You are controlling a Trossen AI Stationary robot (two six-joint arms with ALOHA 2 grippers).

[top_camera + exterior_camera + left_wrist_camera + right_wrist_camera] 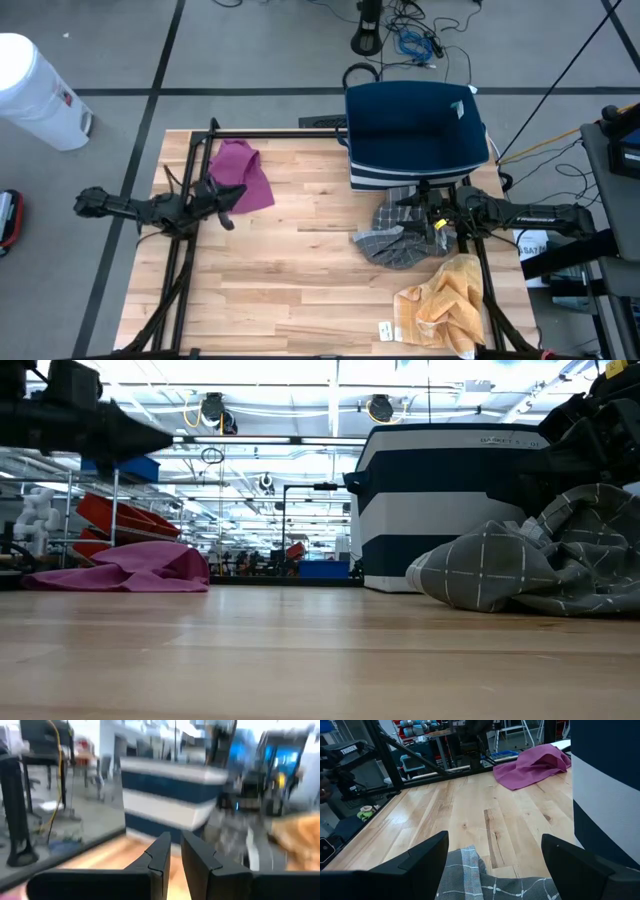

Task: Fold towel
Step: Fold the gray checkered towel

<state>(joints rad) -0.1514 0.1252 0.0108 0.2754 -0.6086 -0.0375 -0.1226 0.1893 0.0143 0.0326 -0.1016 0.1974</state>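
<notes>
Grey checked towel point(470, 880) sits between my wide-open, empty right claw point(495, 865), so I should drop low and pinch one edge, not the bunched middle.

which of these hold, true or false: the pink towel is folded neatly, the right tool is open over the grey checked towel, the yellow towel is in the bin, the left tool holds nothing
1. The crumpled pink cloth towel is neatly folded. False: it lies bunched.
2. The right tool is open over the grey checked cloth towel. True.
3. The yellow cloth towel is in the navy and white striped fabric bin. False: it lies on the wooden table.
4. The left tool holds nothing. True: its fingers are almost shut on air.
</notes>
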